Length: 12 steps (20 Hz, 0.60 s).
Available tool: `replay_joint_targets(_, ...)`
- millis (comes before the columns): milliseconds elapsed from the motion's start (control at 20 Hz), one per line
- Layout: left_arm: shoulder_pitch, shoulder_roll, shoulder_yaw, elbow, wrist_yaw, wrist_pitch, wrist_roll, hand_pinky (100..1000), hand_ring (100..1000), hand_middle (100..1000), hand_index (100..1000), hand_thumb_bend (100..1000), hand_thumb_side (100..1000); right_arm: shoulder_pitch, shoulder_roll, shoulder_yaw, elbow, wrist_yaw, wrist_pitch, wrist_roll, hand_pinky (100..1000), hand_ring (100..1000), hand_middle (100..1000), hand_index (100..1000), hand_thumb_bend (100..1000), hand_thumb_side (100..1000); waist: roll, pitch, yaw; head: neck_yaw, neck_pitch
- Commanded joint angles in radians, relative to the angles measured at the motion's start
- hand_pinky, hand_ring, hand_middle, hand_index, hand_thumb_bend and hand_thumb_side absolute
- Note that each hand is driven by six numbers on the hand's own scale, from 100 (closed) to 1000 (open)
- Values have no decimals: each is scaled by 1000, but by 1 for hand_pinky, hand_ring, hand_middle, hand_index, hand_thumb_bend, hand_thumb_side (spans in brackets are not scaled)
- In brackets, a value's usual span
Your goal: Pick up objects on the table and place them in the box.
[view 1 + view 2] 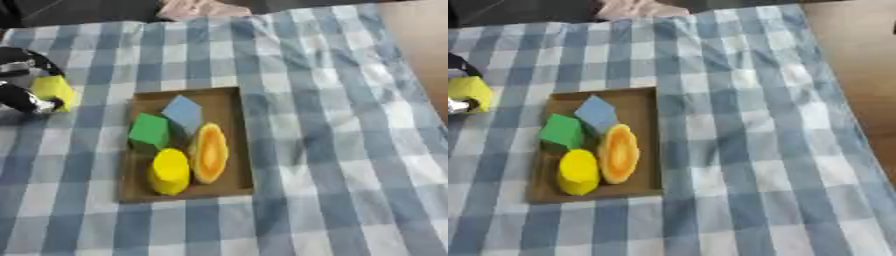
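We see our left hand (22, 82) at the left edge, its fingers curled round a yellow block (56, 91), which sits just left of the box (229, 137) and level with its far end. The right hand shows in neither view. The block looks like a small, stiff, light piece, probably foam or painted wood; we judge it will not crush or bend, though smooth faces could slide between the fingers. Its flat opposite sides are the sensible place to hold it, as we seem to now.

The box, a shallow brown tray on the blue-checked tabletop (350, 150), already holds a green cube (148, 131), a pale blue block (184, 113), a yellow cylinder (169, 172) and an orange oval piece (210, 152). Free room remains mainly at the far right corner. We can read no labels, brands or writing anywhere.
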Motion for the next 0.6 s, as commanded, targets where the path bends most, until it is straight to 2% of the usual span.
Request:
replay_joint_targets(50, -11, 38, 15, 5, -19, 11, 13, 818, 802, 668, 790, 278, 323, -5, -17, -15, -6, 4, -2, 4, 887, 742, 615, 837, 100, 450, -4, -19, 0, -1, -10)
replay_joint_targets(200, -10, 34, 15, 10, -19, 11, 22, 670, 681, 542, 704, 228, 201, -3, -15, -17, -6, 3, -3, 4, 888, 742, 616, 837, 100, 449, -5, -21, -1, -3, -9)
replay_joint_targets(250, -10, 33, 14, 10, -16, 9, 25, 619, 635, 507, 682, 202, 188, -2, -14, -17, -6, 2, -3, 4, 888, 743, 616, 837, 100, 450, -5, -21, -1, -3, -9)
replay_joint_targets(350, -10, 31, 13, 6, -6, 3, 38, 609, 613, 487, 663, 185, 179, -2, -13, -17, -5, 1, -3, 6, 889, 743, 616, 837, 100, 451, -6, -23, -1, -3, -9)
replay_joint_targets(450, -9, 31, 12, -3, 4, -4, 58, 591, 590, 464, 638, 123, 174, -1, -12, -18, -4, 0, -3, 6, 888, 743, 616, 837, 100, 451, -6, -26, -1, -5, -8)
replay_joint_targets(500, -9, 30, 11, -10, 13, -9, 68, 586, 585, 461, 633, 100, 297, 0, -12, -18, -4, -1, -4, 6, 888, 743, 616, 837, 100, 462, -6, -28, -1, -6, -7)
replay_joint_targets(550, -10, 31, 11, -22, 22, -13, 77, 582, 581, 456, 630, 100, 180, 0, -12, -19, -4, -2, -4, 6, 888, 743, 616, 837, 100, 458, -6, -29, -2, -6, -6)
replay_joint_targets(600, -11, 30, 10, -42, 33, -20, 87, 578, 577, 452, 628, 100, 187, 1, -12, -20, -4, -2, -4, 6, 888, 743, 616, 837, 100, 451, -6, -31, -2, -8, -5)
